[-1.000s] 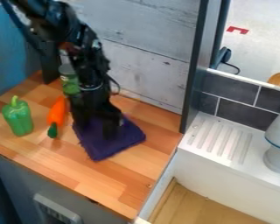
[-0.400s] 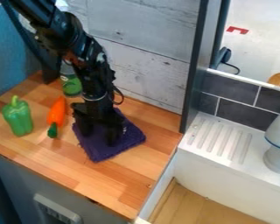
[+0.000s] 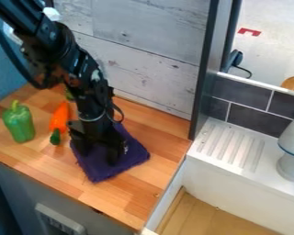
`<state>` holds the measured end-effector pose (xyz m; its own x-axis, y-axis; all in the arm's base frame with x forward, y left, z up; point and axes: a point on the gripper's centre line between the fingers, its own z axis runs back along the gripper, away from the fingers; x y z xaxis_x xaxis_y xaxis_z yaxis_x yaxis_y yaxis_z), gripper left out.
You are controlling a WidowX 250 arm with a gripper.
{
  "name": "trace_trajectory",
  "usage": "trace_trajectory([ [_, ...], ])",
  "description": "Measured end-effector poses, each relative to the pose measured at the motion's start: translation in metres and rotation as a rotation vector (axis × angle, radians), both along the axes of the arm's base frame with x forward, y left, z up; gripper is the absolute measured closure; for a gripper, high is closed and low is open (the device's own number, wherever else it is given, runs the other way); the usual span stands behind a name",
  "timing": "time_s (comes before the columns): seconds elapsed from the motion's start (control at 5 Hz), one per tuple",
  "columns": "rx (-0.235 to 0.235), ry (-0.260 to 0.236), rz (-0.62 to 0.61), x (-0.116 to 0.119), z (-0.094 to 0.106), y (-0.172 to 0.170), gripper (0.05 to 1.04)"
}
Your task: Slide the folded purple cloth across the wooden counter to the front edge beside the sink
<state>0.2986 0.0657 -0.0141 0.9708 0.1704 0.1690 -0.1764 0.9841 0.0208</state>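
The black two-finger gripper points down over the purple cloth on the left part of the scene, its two fingers spread apart and reaching the fabric; whether any of it is caught between them cannot be told. The cloth lies flat at a slant on the wooden counter, to the right of an orange toy carrot whose green end points to the near side. Farther left a green toy bell pepper stands upright, near the carrot but apart from it.
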Motion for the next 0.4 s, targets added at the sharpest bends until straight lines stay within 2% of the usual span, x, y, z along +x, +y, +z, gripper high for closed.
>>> trace_trajectory([
  [0.4, -0.006, -0.031, -0.096, -0.013, -0.011, -0.057, 0.083],
])
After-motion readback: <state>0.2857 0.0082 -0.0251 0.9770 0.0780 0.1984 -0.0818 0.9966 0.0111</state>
